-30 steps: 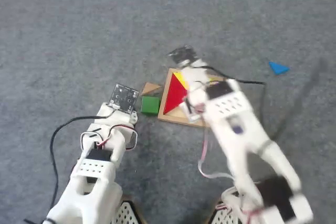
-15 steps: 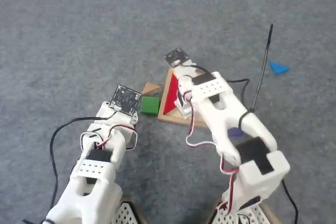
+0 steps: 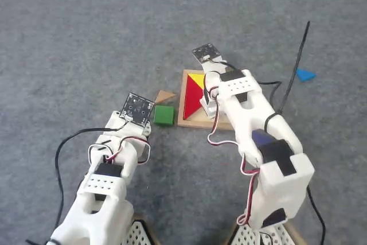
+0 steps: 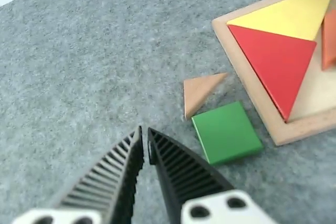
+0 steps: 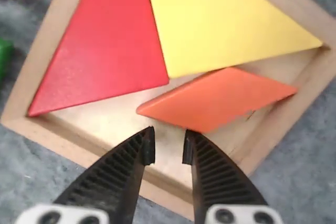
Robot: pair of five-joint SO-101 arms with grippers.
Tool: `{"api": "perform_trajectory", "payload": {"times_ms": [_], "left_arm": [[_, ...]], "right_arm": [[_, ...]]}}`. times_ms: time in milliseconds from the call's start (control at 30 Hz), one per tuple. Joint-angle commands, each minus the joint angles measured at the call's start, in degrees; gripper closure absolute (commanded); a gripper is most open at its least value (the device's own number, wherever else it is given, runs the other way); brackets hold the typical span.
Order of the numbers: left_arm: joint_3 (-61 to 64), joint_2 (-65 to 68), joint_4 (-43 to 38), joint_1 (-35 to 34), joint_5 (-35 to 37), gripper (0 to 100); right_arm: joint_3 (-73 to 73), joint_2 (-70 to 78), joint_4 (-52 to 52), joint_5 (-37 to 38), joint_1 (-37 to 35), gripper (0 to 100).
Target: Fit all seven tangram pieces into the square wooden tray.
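The square wooden tray [image 3: 189, 122] lies mid-table with a red triangle [image 3: 192, 98] and a yellow triangle [image 3: 198, 78] in it. An orange parallelogram [image 5: 218, 98] also lies in the tray [image 5: 283, 114], tilted, beside the red triangle [image 5: 105, 51] and the yellow triangle [image 5: 220, 19]. My right gripper [image 5: 168, 145] hovers just above the tray's bare floor, open, with nothing between its fingers. A green square [image 4: 227, 132] and a tan triangle [image 4: 199, 90] lie on the carpet beside the tray [image 4: 252, 98]. My left gripper [image 4: 144, 142] is shut and empty, short of the green square.
A blue triangle [image 3: 305, 74] lies alone on the grey carpet at the far right. The right arm's cable [image 3: 295, 55] arcs up above it. Open carpet spreads to the left and behind the tray.
The right arm has swung back and settled over the tray, and the tray has turned slightly to sit squarer. The left arm has not moved.
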Motion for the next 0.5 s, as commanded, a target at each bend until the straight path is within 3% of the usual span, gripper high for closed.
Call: {"api": "perform_trajectory", "payload": {"times_ms": [0, 467], "left_arm": [[-0.5, -1.4, -1.8, 0.2, -1.1, 99], [-0.5, -1.1, -1.8, 0.2, -1.1, 99]], "right_arm": [[-2.8, -9.2, 0.2, -0.4, -1.0, 88.0], [-2.9, -6.0, -5.0, -0.4, -4.2, 87.9]]}}
